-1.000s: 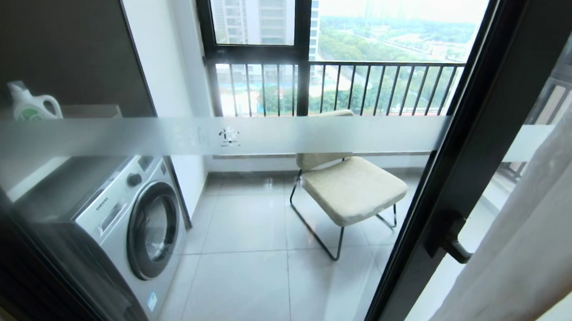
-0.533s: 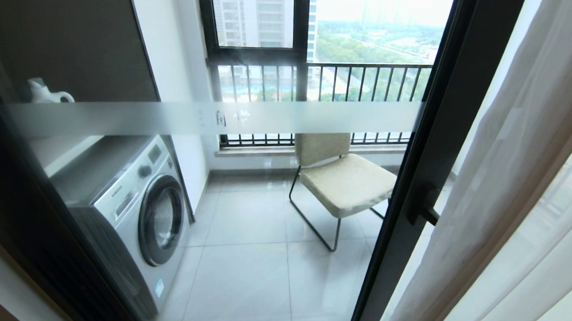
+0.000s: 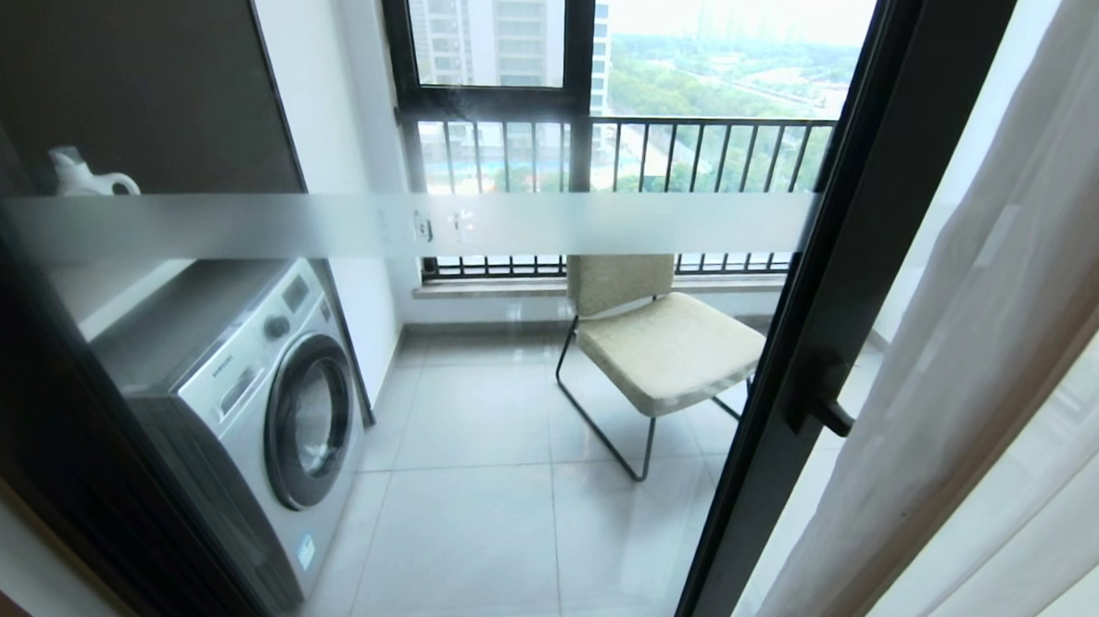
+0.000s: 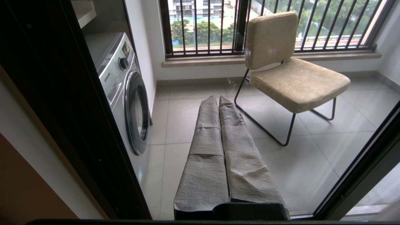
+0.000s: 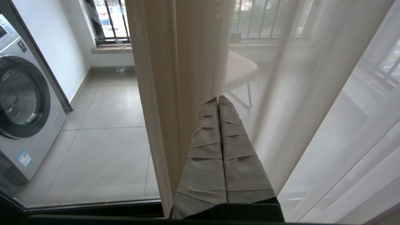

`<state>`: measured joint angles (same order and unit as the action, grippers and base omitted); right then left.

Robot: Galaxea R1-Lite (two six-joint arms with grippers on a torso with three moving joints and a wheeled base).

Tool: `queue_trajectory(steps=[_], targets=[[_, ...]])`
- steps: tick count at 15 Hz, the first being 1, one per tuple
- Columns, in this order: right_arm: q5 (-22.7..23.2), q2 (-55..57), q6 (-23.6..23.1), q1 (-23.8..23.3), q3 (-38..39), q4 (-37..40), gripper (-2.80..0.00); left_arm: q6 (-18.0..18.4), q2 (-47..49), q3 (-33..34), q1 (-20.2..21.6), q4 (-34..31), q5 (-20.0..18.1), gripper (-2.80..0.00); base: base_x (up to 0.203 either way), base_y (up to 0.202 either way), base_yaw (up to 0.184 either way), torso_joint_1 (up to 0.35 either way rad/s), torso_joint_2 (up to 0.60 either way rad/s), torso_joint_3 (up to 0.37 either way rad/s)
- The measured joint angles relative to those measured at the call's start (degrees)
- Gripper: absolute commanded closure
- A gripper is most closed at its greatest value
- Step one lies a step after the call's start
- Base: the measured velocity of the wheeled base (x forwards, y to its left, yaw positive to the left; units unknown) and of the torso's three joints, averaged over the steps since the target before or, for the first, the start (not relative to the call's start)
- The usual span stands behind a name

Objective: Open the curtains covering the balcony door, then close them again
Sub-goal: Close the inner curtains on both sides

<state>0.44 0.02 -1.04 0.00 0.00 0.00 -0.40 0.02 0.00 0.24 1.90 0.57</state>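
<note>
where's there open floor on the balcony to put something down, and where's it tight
Bare tile lies between the washer and the chair, running forward to the door glass. A narrower strip runs along the railing wall left of the chair. It is tight under the chair's legs and on the right, where the curtains hang against the door frame.

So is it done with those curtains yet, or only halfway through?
Roughly halfway, by the look of it. The curtains hang bunched at the right, leaving the balcony door glass uncovered, so the opening looks done. Nothing is in hand: the left gripper and right gripper are both shut and empty, the right one pointing at the drapes. Drawing them back across the door remains.
</note>
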Motion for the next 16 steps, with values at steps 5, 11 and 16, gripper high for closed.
queue_trajectory(steps=[5, 11, 16], targets=[[-0.06, 0.00, 0.02, 0.05, 0.00, 0.00, 0.00, -0.01, 0.00, 0.00, 0.11, 0.07, -0.01, 0.00, -0.001, 0.032, 0.000, 0.000, 0.00, 0.001], [-0.04, 0.00, 0.02, 0.00, 0.00, 0.02, 0.00, -0.28, 0.00, 0.00, 0.05, 0.07, -0.03, 0.00, 0.000, 0.187, 0.000, 0.002, 0.00, 0.003], [-0.02, 0.00, 0.04, 0.00, 0.00, 0.00, 0.00, -0.59, 0.00, 0.00, 0.00, 0.10, 0.00, 0.00, 0.000, 0.192, 0.002, 0.002, 0.00, 0.003]])
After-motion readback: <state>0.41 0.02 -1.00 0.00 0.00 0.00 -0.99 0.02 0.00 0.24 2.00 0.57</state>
